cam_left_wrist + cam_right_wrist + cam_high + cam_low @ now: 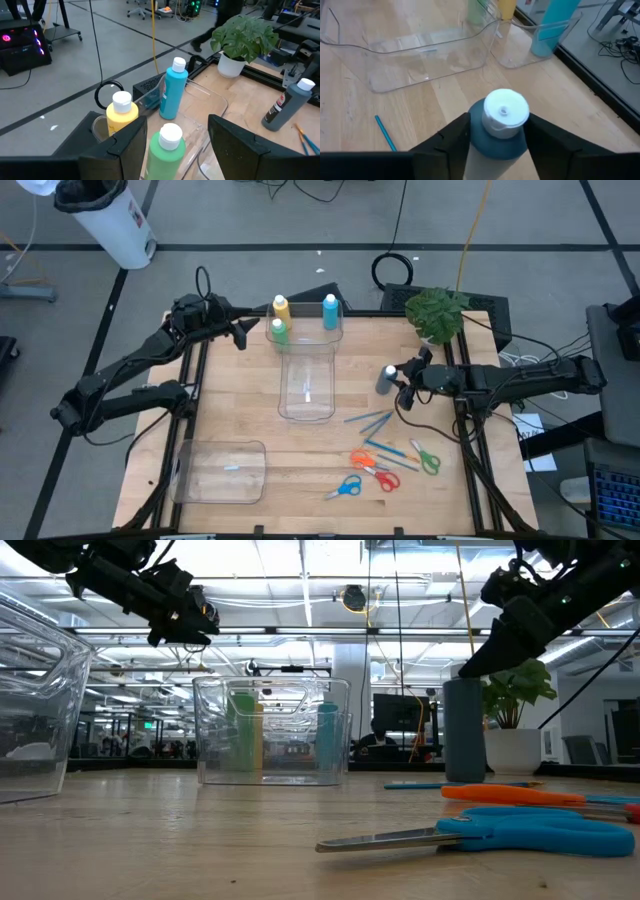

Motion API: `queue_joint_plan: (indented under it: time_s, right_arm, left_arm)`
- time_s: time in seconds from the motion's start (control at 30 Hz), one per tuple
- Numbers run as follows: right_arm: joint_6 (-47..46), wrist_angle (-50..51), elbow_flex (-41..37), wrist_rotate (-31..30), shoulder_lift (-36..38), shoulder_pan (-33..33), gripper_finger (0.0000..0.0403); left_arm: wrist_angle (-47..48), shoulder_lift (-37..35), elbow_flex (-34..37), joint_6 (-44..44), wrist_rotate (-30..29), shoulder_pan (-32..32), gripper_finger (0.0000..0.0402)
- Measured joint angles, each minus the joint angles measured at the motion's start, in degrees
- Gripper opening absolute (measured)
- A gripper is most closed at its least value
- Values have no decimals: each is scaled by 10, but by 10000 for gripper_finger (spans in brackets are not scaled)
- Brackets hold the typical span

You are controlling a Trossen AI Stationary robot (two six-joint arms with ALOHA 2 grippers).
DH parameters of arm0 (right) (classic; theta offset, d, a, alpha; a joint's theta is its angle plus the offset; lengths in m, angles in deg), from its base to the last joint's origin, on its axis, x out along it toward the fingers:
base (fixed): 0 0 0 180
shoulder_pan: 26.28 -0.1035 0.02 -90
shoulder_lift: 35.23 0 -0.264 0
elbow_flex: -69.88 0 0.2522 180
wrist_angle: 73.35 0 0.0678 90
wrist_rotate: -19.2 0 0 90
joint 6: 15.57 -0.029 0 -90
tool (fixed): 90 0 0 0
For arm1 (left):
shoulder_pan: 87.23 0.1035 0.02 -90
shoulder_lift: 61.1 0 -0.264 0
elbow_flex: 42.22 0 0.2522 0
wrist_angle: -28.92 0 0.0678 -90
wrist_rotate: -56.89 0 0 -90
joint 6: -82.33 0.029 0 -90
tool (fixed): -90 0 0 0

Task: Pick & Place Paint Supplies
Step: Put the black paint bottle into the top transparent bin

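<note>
A grey-blue paint bottle (386,378) with a white cap (505,111) stands upright on the table, right of centre. My right gripper (398,386) is closing on it. Yellow (280,307), green (279,330) and light blue (330,311) bottles stand in a small clear container (342,332) at the far edge. My left gripper (243,333) hovers open just left of them, touching nothing; the green bottle (168,150) shows beyond its fingers. Several blue and orange brushes (370,420) lie flat on the table near the right side. My right gripper is closing to pinch the grey-blue bottle's shoulder (481,144), just below the white cap, between its two fingers (451,142). The fingers come from the table's right, slanting downward. The bottle stands upright with its base (463,776) on the table.
A larger clear bin (306,385) lies at the table's centre and another clear container (222,472) at the near left. Four scissors (375,465) lie near the front right. A potted plant (437,312) stands at the far right corner.
</note>
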Motion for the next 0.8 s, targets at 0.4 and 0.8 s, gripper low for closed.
queue_joint_plan:
  time_s: [0.4,0.8]
  right_arm:
    - [0,-13,0,2,0,0,131]
    - [1,-23,0,2,-7,0,144]
  left_arm:
    - [0,0,0,-6,0,0,214]
    - [0,0,0,-10,0,0,214]
